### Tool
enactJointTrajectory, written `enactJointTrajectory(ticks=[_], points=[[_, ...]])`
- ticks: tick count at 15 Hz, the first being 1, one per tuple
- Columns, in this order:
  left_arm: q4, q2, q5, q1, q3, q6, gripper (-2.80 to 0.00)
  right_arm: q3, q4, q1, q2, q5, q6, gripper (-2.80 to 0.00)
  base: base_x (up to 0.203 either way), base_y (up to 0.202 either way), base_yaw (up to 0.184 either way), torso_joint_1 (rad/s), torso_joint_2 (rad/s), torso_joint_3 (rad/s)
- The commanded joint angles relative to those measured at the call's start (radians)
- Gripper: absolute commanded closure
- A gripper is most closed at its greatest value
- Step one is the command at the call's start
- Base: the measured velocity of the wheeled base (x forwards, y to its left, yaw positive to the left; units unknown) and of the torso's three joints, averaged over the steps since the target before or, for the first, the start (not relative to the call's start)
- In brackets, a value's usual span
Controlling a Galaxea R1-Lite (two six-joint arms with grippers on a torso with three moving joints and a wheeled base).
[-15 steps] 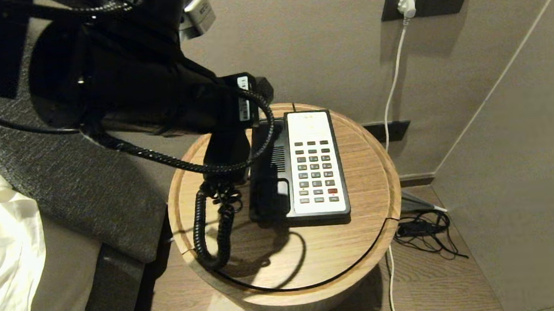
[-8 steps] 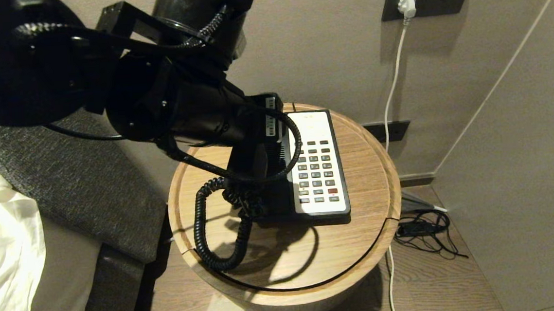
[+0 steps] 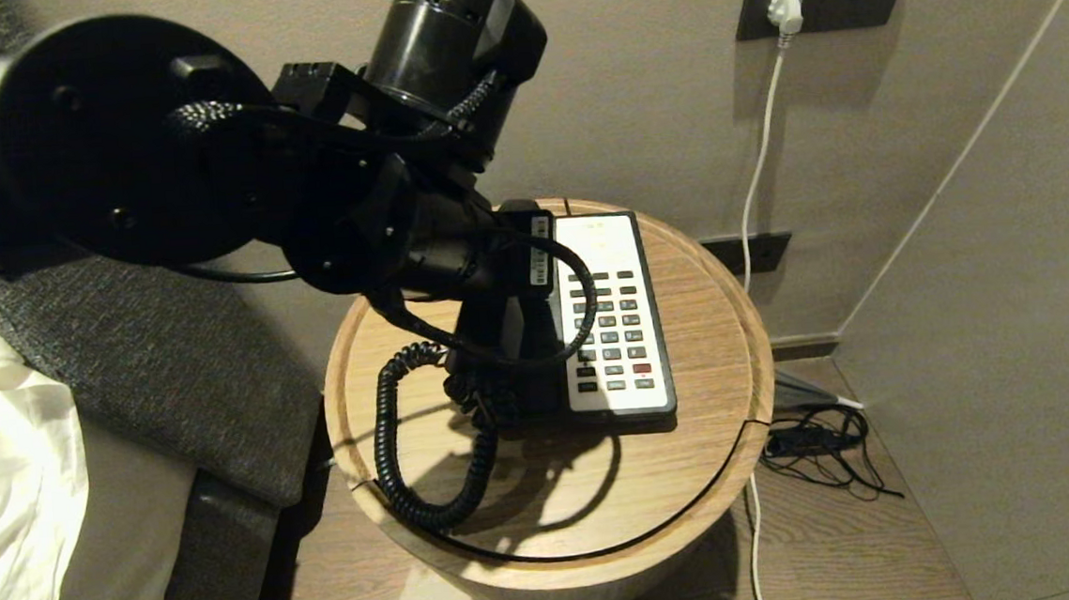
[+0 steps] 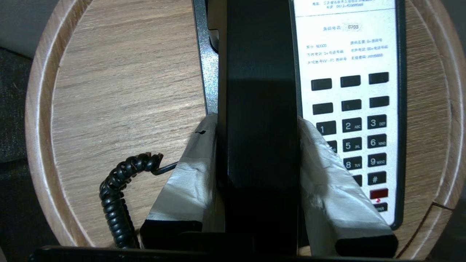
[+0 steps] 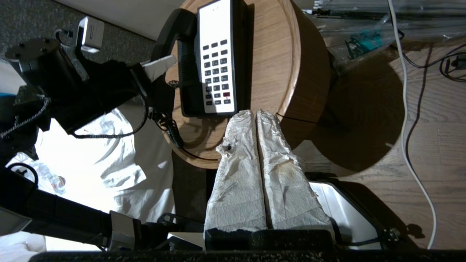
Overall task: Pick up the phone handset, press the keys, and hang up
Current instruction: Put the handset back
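Note:
The glossy black phone handset [image 4: 260, 91] runs lengthwise over the left side of the black-and-white phone base [image 3: 607, 332], covering the cradle. My left gripper [image 4: 256, 122] is shut on the handset's middle, one taped finger [image 4: 189, 174] against each side. In the head view the left gripper [image 3: 499, 326] and arm hide most of the handset. The keys [image 4: 349, 125] lie bare just beside the grip. The coiled cord [image 3: 394, 442] loops from the handset's near end over the table. My right gripper [image 5: 255, 112] is shut and empty, hovering off the table's front edge.
The phone stands on a round wooden side table [image 3: 553, 562] with a raised rim. A dark upholstered bed edge [image 3: 173, 382] and white bedding lie to the left. A wall socket with a white plug [image 3: 785, 9] and loose cables [image 3: 818, 450] are to the right.
My left arm has moved down, lowering the handset toward the left side of the base. The coiled cord has followed. The right arm has not moved.

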Motion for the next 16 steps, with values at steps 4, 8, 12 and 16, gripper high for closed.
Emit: enactJointTrajectory(ticks=[4, 8, 12, 16], points=[[0.004, 0.028, 0.016, 0.000, -0.023, 0.003, 0.00, 0.016, 0.001, 0.001, -0.009, 0.005, 0.002, 0.00, 0.000, 0.000, 0.000, 0.000, 0.00, 0.000], [0.023, 0.033, 0.018, 0.000, -0.021, 0.003, 0.00, 0.035, -0.007, 0.001, -0.011, 0.005, 0.002, 0.00, 0.000, 0.000, 0.000, 0.000, 0.00, 0.000], [0.022, 0.055, 0.017, -0.002, -0.021, 0.001, 0.00, 0.035, -0.007, 0.001, -0.009, 0.005, 0.002, 0.00, 0.000, 0.000, 0.000, 0.000, 0.00, 0.000], [0.024, 0.079, 0.017, -0.012, -0.048, 0.000, 0.00, 0.047, -0.015, 0.001, -0.009, 0.005, 0.001, 0.00, 0.000, 0.000, 0.000, 0.000, 0.00, 0.000]])
